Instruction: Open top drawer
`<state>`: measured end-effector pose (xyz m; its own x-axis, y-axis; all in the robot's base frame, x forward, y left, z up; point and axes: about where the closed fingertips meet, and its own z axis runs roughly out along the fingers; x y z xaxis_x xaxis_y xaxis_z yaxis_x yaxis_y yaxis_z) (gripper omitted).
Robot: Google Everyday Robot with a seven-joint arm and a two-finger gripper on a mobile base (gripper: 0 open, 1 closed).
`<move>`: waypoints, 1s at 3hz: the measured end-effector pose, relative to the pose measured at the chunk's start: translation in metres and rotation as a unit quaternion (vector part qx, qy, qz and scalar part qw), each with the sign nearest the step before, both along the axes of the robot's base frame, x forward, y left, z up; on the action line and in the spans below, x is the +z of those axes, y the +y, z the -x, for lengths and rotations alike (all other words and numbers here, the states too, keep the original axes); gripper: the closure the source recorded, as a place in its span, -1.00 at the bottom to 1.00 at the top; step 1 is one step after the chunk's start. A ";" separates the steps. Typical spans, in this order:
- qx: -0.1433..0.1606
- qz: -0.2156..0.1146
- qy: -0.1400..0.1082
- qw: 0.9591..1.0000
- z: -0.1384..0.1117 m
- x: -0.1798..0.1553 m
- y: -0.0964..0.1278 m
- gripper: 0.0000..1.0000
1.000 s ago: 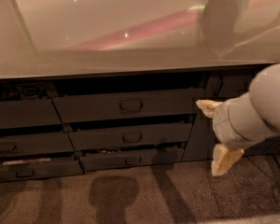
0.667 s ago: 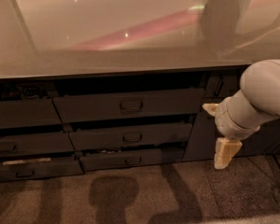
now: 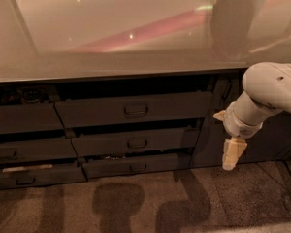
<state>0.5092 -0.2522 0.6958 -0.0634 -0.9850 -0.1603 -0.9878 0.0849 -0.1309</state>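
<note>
Cream-coloured fingers [image 3: 231, 152] mark the gripper [image 3: 223, 141]. We see them spread apart, one up and one down, with nothing between them. The white arm [image 3: 274, 89] behind them is cut off by the right edge, so we cannot see where it comes from.

The top drawer [image 3: 97, 112] lies to the gripper's left at about its height, apart from it. Its loop handle [image 3: 136, 110] sits well to the left of the fingers, untouched. A dark gap runs above the drawer front, under the lip of the countertop [image 3: 126, 42]. That lip hides the drawer's inside, so we cannot tell how far out it stands.

The middle drawer [image 3: 102, 144] and the bottom drawer [image 3: 106, 168] sit left of the gripper, about level with its fingers. Further left, the left stack [image 3: 19, 119] is cut off by the frame. In that stack's upper gap sits dark clutter [image 3: 31, 94] that we cannot make out, and a pale strip [image 3: 26, 168] lower down is just as unclear.

Right behind the gripper stands a dark cabinet panel [image 3: 208, 135], which closes off the drawers' right end. Below the gripper the carpet [image 3: 136, 208] lies open, crossed only by shadows. Above it the countertop edge overhangs.
</note>
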 end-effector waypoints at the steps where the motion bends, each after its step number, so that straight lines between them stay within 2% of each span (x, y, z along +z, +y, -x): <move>1: -0.002 -0.001 0.003 1.000 -0.002 -0.004 -0.002 -1.00; 2: 0.011 0.002 -0.021 1.000 0.007 -0.004 0.000 -1.00; 3: 0.021 0.017 -0.063 0.998 0.023 -0.005 0.001 -1.00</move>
<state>0.4862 -0.2508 0.6910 -0.0027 -0.9914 -0.1311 -0.9661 0.0365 -0.2557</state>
